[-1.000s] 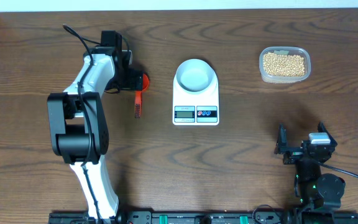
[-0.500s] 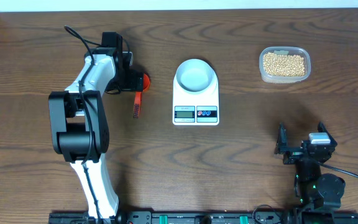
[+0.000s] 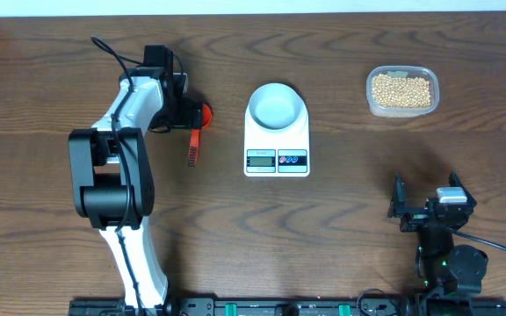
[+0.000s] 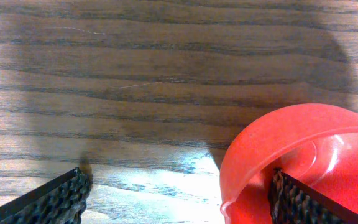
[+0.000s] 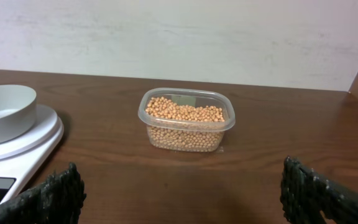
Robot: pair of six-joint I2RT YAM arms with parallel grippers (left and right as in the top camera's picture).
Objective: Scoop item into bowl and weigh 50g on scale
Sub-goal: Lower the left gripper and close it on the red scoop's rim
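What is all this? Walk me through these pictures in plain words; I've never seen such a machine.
These are two robot arms at a wooden table, each ending in a two-finger gripper. One picture looks down from above; the other two come from cameras on the wrists, so the dark ridged shapes at their lower edges are fingers. On the table: a white scale with an empty bowl on it, a clear tub of beans, and a red scoop. The left gripper hangs open at the scoop's cup, not closed on it. The right gripper is open too, facing the tub. Nothing is held.
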